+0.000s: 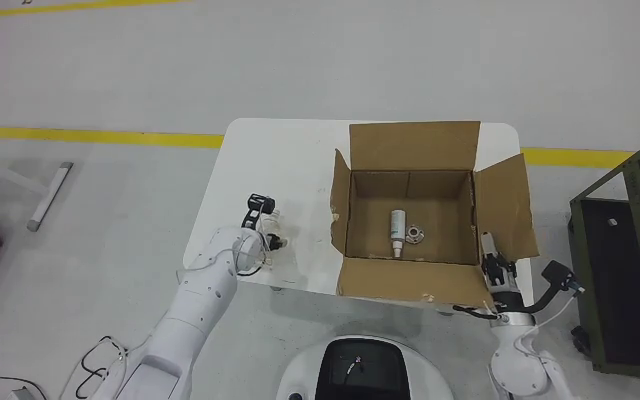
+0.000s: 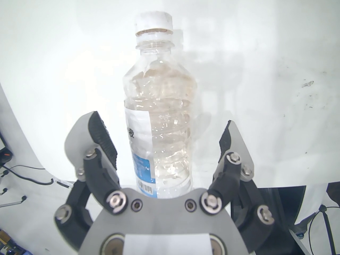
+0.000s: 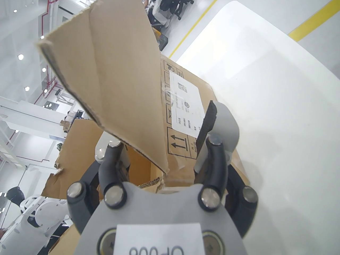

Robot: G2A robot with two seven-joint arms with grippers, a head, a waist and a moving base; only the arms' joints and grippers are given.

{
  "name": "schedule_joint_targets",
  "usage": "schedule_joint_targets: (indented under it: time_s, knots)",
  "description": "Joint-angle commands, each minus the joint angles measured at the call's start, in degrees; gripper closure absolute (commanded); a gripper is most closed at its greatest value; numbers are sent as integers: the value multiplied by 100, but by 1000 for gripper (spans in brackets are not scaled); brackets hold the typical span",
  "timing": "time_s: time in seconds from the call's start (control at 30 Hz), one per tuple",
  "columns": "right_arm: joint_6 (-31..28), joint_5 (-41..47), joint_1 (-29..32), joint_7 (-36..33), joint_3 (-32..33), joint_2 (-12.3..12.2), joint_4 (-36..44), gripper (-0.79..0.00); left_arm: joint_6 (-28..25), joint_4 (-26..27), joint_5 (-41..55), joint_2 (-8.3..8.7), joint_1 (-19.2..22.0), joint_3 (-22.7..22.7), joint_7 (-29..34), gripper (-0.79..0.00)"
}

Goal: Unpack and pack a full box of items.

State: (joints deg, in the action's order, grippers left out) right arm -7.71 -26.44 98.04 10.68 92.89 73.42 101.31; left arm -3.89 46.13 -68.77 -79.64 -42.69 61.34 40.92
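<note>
A clear plastic water bottle (image 2: 159, 112) with a white cap lies between the fingers of my left gripper (image 2: 161, 122), which is open with a gap on each side. In the top view that gripper (image 1: 271, 239) is over the white table (image 1: 280, 160), left of the open cardboard box (image 1: 405, 278). A white bottle (image 1: 398, 232) and a small round item (image 1: 415, 236) lie on the box floor. My right gripper (image 1: 489, 262) is at the box's right side. It is open and straddles the raised right flap (image 3: 111, 80). One finger pad (image 3: 208, 122) shows; the flap hides the other.
All the box's flaps (image 1: 412, 146) are open. A dark green cart (image 1: 608, 280) stands on the floor beyond the table's right edge. Bare table top stretches left of the box and behind my left gripper.
</note>
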Motion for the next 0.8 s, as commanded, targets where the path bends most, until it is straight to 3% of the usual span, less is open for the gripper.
schedule_joint_targets:
  time_s: [0.0, 0.2, 0.33, 0.53, 0.6, 0.77]
  knots:
    - [-29, 16, 39, -3, 22, 3, 69, -588, 9, 110, 7, 18, -19, 52, 10, -785]
    - [-202, -24, 235, 46, 206, 0, 367, -613, 85, 965, 94, 158, -253, 475, 193, -785]
    - [-255, 4, 379, 38, 379, -3, 524, -600, 127, 2125, 246, 309, -646, 999, 662, -785]
    - [-362, 187, 611, 39, 654, 0, 809, -671, 211, 3945, 516, 474, -1305, 1723, 1248, -785]
    - [-399, 324, 697, 36, 759, 4, 935, -711, 217, 4418, 680, 501, -1450, 1878, 1381, -785]
    - [-461, 720, 871, 162, 1160, 16, 1211, -683, 254, 5312, 1013, 542, -1665, 2111, 1559, -785]
